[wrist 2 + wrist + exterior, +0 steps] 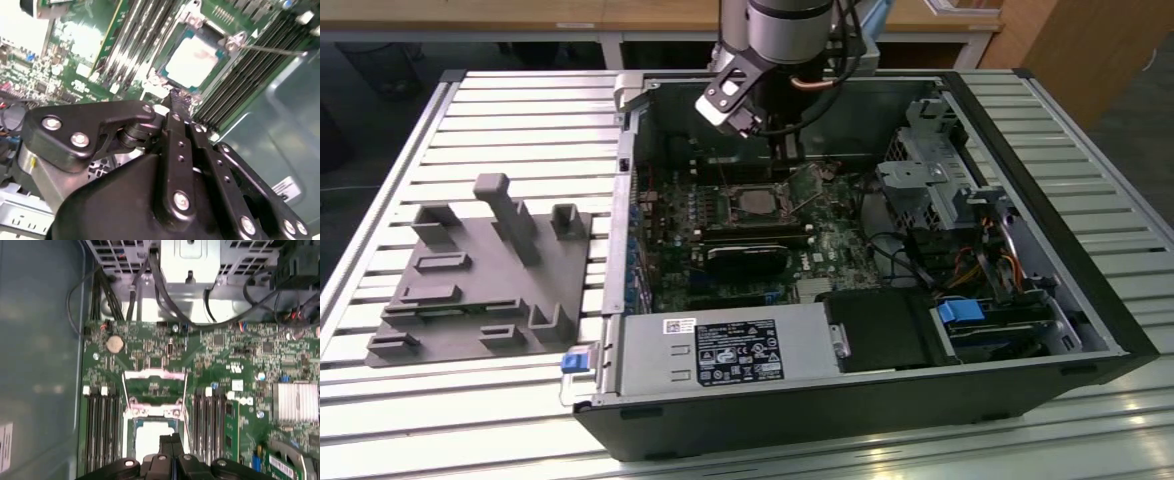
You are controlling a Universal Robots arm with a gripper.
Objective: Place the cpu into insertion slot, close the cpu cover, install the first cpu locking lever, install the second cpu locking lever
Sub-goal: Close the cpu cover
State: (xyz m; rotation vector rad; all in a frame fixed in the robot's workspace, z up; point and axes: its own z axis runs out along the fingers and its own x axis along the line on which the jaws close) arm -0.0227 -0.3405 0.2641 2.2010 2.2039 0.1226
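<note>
Around the gripper (176, 100) we see the walls of the open computer case (854, 415). Long black memory slots (102, 425) flank it on both sides, and a tangle of black cables (165, 295) hangs well beyond its tips. A thin metal lever (267, 49) juts out past the socket corner, off to one side of the fingers (172, 135), which we find pressed together. The cpu (197, 60) sits in the insertion slot (131, 437) just ahead of the fingertips (in the first wrist view the tips overlap its near edge). The cpu cover (154, 374) lies open beyond the slot, farther from the gripper, with green board showing through its square cut-out. The cpu top is flat, dull silver, the cover is a thin bright metal frame, and the gripper is matte black with round silver screws. A ribbed metal heatsink (295, 401) and a round coin battery (115, 343) stand on the green board
</note>
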